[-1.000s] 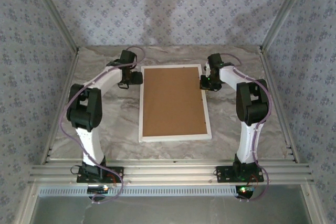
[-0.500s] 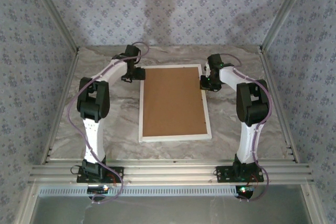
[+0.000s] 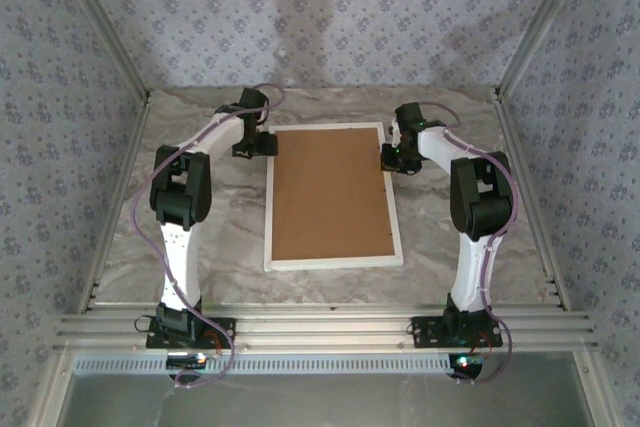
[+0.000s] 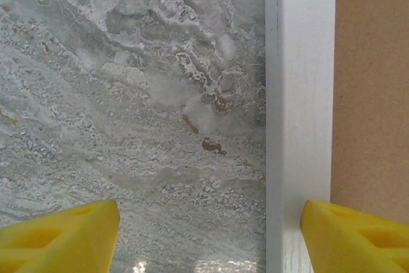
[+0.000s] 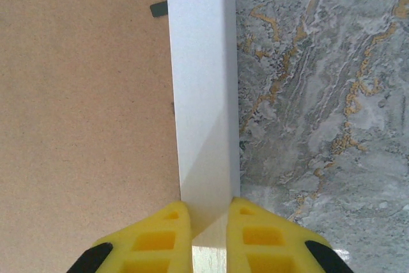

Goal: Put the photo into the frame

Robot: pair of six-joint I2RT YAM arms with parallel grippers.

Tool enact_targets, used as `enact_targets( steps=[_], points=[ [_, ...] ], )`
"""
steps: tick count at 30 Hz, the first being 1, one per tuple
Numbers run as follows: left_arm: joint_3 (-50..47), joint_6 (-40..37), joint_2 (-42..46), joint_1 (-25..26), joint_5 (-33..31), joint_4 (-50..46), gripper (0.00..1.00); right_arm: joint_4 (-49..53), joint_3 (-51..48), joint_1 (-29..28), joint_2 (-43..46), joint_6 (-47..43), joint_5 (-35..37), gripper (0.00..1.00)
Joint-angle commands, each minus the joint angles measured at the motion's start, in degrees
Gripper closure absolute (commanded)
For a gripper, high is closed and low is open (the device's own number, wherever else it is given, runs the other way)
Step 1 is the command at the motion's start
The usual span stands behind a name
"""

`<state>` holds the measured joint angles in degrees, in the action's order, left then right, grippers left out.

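The frame (image 3: 333,260) lies back-up with the backing board (image 3: 330,192) seated in it. Our right gripper (image 5: 206,214) pinches its right rail, and our left gripper (image 4: 211,212) gapes astride its left rail. Whether the photo is beneath, we cannot tell.

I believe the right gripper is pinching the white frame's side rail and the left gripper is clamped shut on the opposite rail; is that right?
Not quite: the left gripper is open, jaws spread either side of the frame's rail, per the left wrist view. The right gripper does pinch its rail.
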<state>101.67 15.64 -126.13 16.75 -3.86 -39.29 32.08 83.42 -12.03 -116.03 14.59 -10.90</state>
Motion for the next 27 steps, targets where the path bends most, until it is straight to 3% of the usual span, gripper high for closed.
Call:
enact_targets(
  steps=[1,12,27],
  points=[
    [1.75,-0.26,-2.74,-0.13,2.37,-1.68,0.25,1.76,-0.19,-0.62,-1.05,0.75,1.49,0.86],
    [3.02,-0.30,-6.17,1.56,4.38,-3.57,0.26,2.09,0.26,-0.62,-1.21,0.79,1.27,0.86],
    [5.13,-0.90,-10.54,5.54,2.34,-7.01,0.27,1.97,0.83,-1.41,-1.88,0.86,0.71,0.86]
  ],
)
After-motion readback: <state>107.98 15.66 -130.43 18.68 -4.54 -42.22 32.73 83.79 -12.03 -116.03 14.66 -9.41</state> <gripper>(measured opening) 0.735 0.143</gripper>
